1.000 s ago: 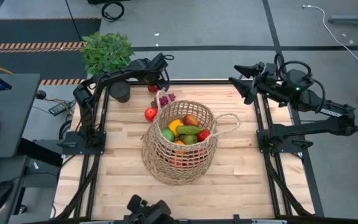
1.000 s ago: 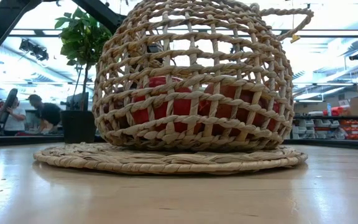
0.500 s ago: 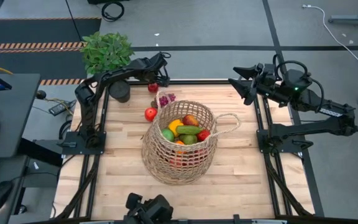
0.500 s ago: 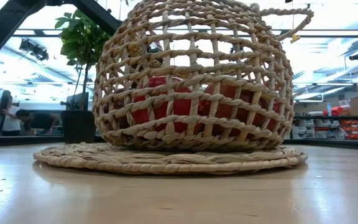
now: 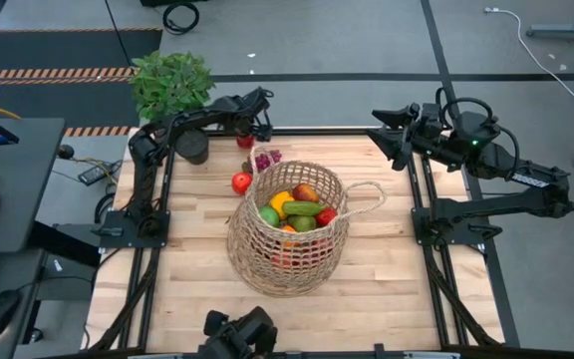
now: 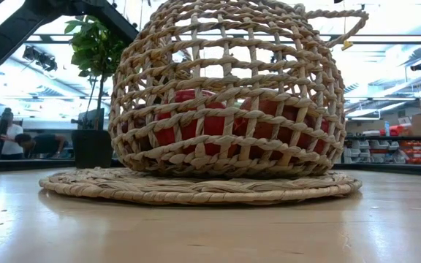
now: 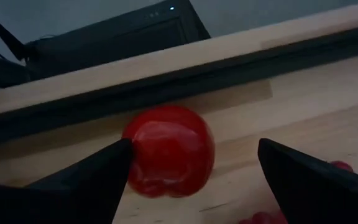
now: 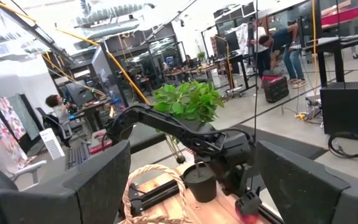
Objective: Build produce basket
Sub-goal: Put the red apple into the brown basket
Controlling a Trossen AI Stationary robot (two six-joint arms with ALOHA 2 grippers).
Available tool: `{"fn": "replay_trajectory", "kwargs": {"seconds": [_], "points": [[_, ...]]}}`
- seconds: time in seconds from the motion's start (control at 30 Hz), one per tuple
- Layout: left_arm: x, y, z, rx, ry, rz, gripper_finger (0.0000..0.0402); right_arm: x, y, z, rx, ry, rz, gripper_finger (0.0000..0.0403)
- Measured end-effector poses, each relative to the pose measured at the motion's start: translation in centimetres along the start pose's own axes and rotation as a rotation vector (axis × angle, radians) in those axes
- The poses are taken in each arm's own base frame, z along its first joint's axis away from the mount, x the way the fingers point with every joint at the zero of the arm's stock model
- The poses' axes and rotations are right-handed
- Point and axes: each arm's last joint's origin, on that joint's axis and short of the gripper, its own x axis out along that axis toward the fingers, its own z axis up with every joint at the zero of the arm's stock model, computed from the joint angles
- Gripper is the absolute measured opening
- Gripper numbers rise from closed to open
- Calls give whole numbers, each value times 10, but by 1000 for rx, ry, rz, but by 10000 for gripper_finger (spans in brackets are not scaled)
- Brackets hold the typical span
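Observation:
The tan wicker basket (image 5: 289,231) stands mid-table on a round woven mat (image 6: 196,187) and holds an orange, green and red fruits and a cucumber. Beyond it on the wood lie a red apple (image 5: 241,182), purple grapes (image 5: 267,157) and a second red apple (image 5: 245,141) at the far edge. My left gripper (image 5: 255,122) hovers at that far apple, open, its fingers either side of the apple (image 7: 169,149) in the left wrist view. My right gripper (image 5: 387,135) is open, raised over the far right corner. My left gripper (image 7: 194,146) stands open around the far red apple, which rests on the table. One fingertip (image 7: 120,155) is right against the apple's side (image 7: 135,146); whether it touches I cannot tell. The other finger (image 7: 291,168) is clear of it.
A leafy potted plant (image 5: 172,82) in a black pot (image 5: 193,150) stands at the far left corner, close beside my left arm. A dark rail (image 7: 166,81) runs along the far edge behind the apple. Bare wood lies on the near half. People move in the room behind.
My left arm has shifted slightly at the far edge by the red apple. The basket and the fruits have kept still.

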Motion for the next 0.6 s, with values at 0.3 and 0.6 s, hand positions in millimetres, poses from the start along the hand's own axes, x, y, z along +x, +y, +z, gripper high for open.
{"fn": "replay_trajectory", "kwargs": {"seconds": [0.3,0.6], "points": [[4,4,1,-4,15,25,357,0,0,0,17,1,1,349],[3,8,-20,128,233,39,357,0,0,0,15,0,1,349]]}}
